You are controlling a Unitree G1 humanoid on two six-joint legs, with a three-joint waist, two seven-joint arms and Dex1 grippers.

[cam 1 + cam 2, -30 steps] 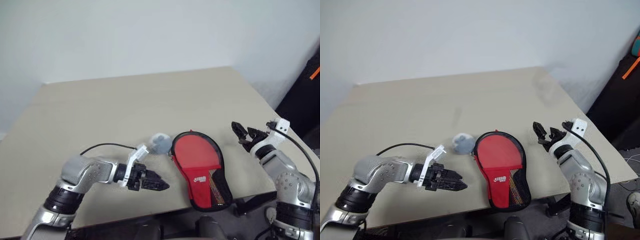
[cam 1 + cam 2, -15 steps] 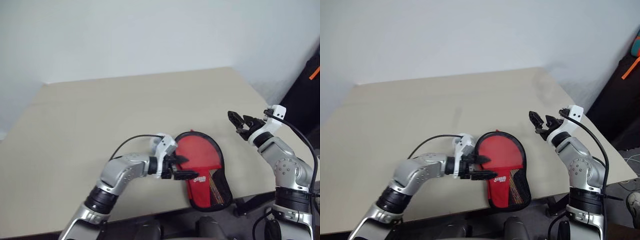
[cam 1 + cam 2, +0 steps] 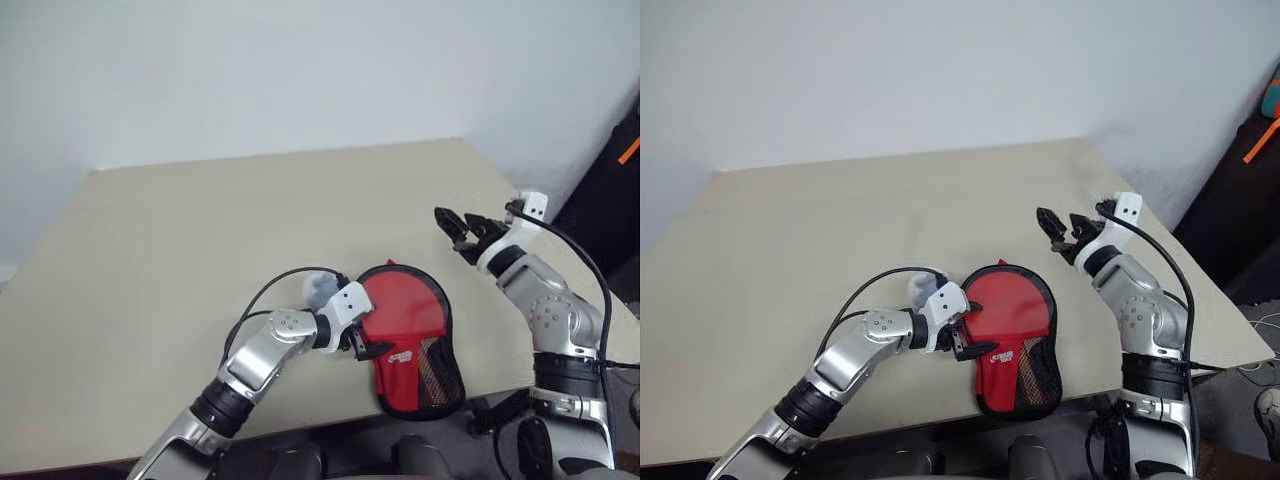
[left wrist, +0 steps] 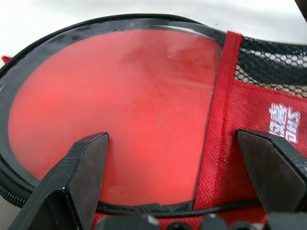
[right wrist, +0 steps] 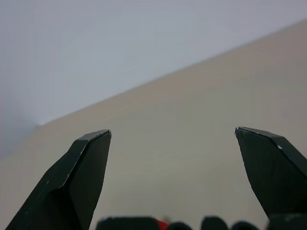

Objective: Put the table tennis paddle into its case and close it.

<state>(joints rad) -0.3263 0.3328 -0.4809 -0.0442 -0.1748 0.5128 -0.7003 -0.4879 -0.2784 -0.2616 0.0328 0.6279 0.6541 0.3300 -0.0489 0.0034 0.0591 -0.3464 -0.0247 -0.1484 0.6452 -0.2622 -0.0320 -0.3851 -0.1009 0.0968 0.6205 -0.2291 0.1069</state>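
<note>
L wrist view: case (image 4: 144, 110) close up, lying between the left gripper's (image 4: 175, 165) 2 fingers, which stand wide apart and clamp nothing. Clear window half sits nearer 1 finger (image 4: 72, 182), red fabric w/ white logo and mesh nearer the other (image 4: 273, 167). Red round face of the paddle (image 4: 110, 105) shows thru the window, so paddle is inside; handle hidden under the fabric. Zip state hard to tell. Head views add what the wrist view lacks: case lies flat on the table (image 3: 200, 230) near its front edge, grey-blue ball (image 3: 318, 288) half hidden behind the L wrist. Right gripper (image 3: 455, 228) is up in the air, well apart from the case, fingers spread, empty; R wrist view: bare tabletop between its fingers (image 5: 72, 187).
</note>
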